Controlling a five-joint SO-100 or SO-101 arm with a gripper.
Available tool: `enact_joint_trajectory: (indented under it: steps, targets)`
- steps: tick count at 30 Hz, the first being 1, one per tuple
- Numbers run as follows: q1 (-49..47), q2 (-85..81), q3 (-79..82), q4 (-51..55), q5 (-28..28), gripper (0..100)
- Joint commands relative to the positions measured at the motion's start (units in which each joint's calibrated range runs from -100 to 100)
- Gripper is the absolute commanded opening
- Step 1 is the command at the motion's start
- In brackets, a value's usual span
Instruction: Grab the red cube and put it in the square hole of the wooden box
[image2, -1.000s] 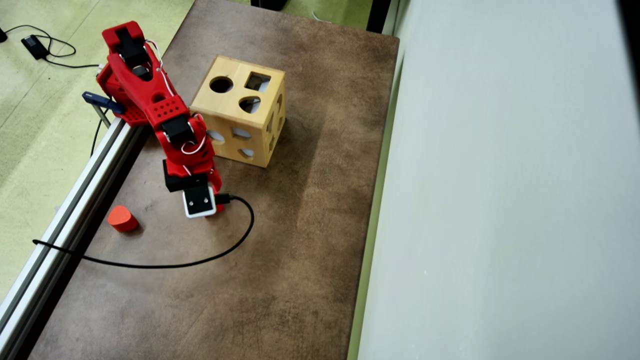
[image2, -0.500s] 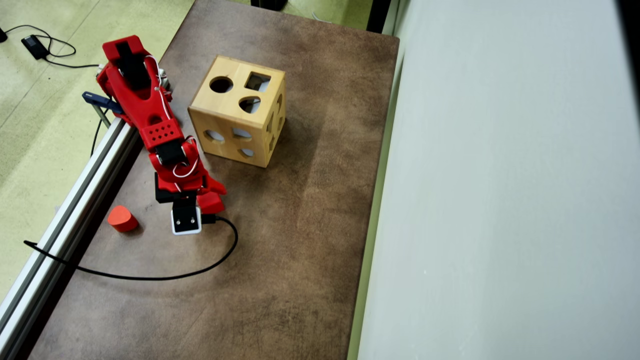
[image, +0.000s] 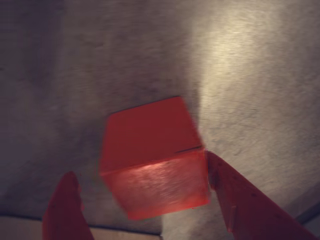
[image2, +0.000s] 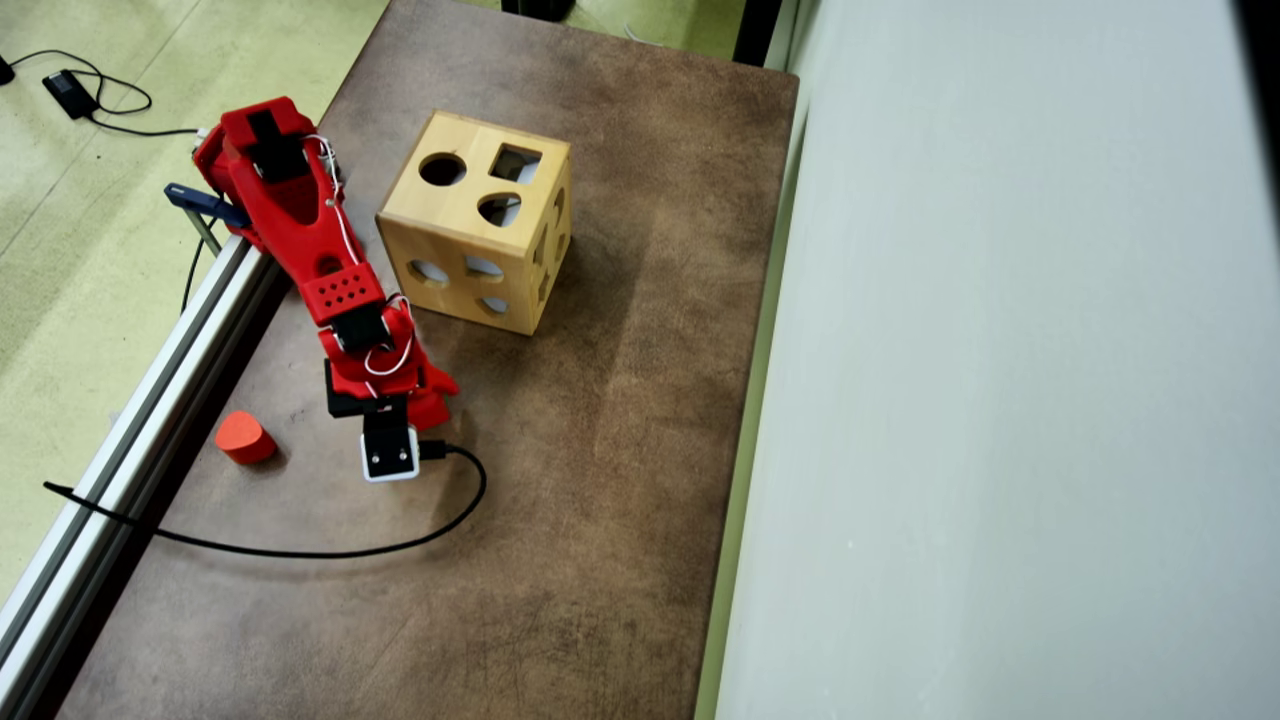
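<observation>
In the wrist view a red cube lies tilted on the brown table, blurred. My gripper is open around it. The right finger touches the cube's right corner. The left finger stands apart from the cube with a gap between. In the overhead view the cube and a jaw show partly, just right of the red arm's wrist. The wooden box stands to the right of the arm, with its square hole in the top face.
A red cylinder stands left of the wrist near the metal rail along the table's left edge. A black cable curves across the table in front of the arm. A pale wall bounds the right side.
</observation>
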Motion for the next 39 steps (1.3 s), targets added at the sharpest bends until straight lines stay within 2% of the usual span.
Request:
enact_joint_trajectory:
  steps: [1, 20, 30, 39]
  targets:
    - [-0.6, -0.6, -2.3, -0.5, -0.1, 37]
    - [-0.6, -0.5, -2.3, -0.5, -0.1, 37]
    - [-0.6, -0.6, -2.4, -0.6, -0.2, 12]
    - [0.0, -1.7, -2.1, 0.4, -0.2, 2]
